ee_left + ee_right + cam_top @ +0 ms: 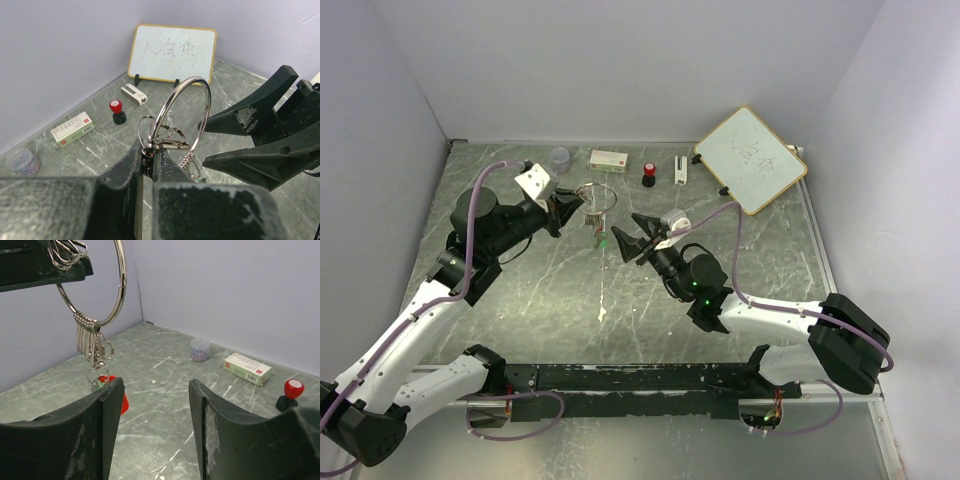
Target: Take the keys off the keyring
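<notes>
My left gripper [574, 205] is shut on the clasp of the keyring [602, 186] and holds it above the table. In the left wrist view the big silver ring [172, 102] stands up from the shut gripper [148, 156]. Several small loops [90, 340] hang from the ring [121, 285] in the right wrist view. The keys hang below them, a green one [100, 385] and a red one [122, 402] partly hidden behind my finger. In the top view they show as a small cluster [602, 241]. My right gripper [626, 231] is open and empty [155, 430], just right of the hanging keys.
A small whiteboard [750, 160] stands at the back right. Along the back lie a clear cup of clips [560, 157], a green and white box [609, 158], a black knob with a red top [648, 176] and a small white block [680, 169].
</notes>
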Motion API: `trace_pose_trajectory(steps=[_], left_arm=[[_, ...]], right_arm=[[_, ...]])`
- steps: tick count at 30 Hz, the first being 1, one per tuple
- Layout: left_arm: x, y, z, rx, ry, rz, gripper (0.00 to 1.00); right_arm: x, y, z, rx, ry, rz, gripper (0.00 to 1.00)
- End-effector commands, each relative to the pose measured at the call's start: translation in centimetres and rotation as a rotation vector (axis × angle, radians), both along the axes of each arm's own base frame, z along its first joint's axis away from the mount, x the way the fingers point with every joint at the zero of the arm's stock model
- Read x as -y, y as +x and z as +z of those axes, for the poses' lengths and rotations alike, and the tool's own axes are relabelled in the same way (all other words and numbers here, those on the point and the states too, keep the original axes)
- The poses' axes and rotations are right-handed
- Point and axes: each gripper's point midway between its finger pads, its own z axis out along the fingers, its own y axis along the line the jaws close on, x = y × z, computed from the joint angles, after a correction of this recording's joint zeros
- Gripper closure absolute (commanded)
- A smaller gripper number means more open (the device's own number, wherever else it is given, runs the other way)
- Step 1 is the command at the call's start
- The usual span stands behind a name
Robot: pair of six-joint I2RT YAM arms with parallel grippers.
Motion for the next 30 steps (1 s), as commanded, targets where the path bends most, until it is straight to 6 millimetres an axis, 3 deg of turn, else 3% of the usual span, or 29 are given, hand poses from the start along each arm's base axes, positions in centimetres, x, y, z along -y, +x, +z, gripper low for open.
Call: trace_pose_trajectory(steps=[1,17,30], left_arm=[[0.1,-0.6,2.1,0.065,-0.053,-0.012,0.93],[-0.1,-0.7,2.2,0.072,-0.058,-0.006,0.93],[-0.1,-1.0,2.5,0.082,-0.067,-0.014,0.93]], right_arm=[[-0.6,-0.6,1.2,-0.004,0.031,0.048,0.48],[-3.1,-1.5,0.3,-0.032,0.005,0.173,0.51],[-3.9,-1.1,-0.3,-0.048,-0.009,0.174,0.56]])
